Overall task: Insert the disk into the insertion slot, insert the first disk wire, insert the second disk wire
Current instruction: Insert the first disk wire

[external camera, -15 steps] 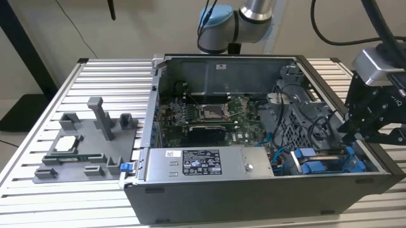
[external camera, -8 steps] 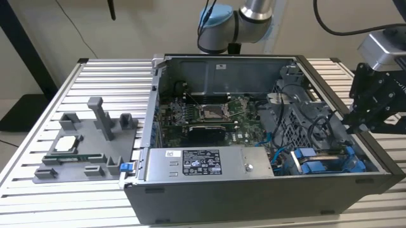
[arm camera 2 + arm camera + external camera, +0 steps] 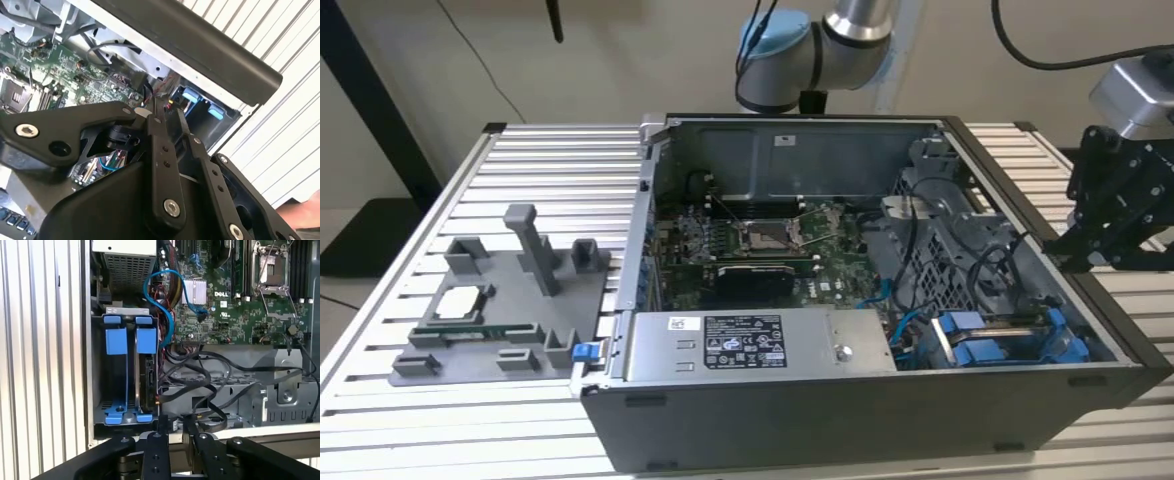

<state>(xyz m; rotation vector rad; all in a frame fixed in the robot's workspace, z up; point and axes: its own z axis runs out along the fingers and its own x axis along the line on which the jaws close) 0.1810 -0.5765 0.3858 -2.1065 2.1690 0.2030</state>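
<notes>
The open computer case [image 3: 854, 400] lies on a slatted table. In its corner at the exterior view's right is the insertion slot [image 3: 100, 385], a grey bay holding two blue carriers [image 3: 116, 340]. The disk [image 3: 148, 375] stands on edge in the carrier nearer the motherboard, its blue tabs [image 3: 974, 345] showing. Black wires [image 3: 200, 372] and a blue cable [image 3: 167, 315] run beside the disk; I cannot tell whether any is plugged in. My gripper [image 3: 1087, 255] [image 3: 174, 420] [image 3: 166, 107] hangs outside the case, above its rim by the bay. Its fingers are close together with nothing between them.
Inside the case are a motherboard [image 3: 761, 240], a labelled power supply [image 3: 747, 340] and a perforated metal cage [image 3: 280, 400]. A grey fixture [image 3: 507, 300] with small parts sits on the table at the exterior view's left. The arm's base [image 3: 787, 50] stands behind the case.
</notes>
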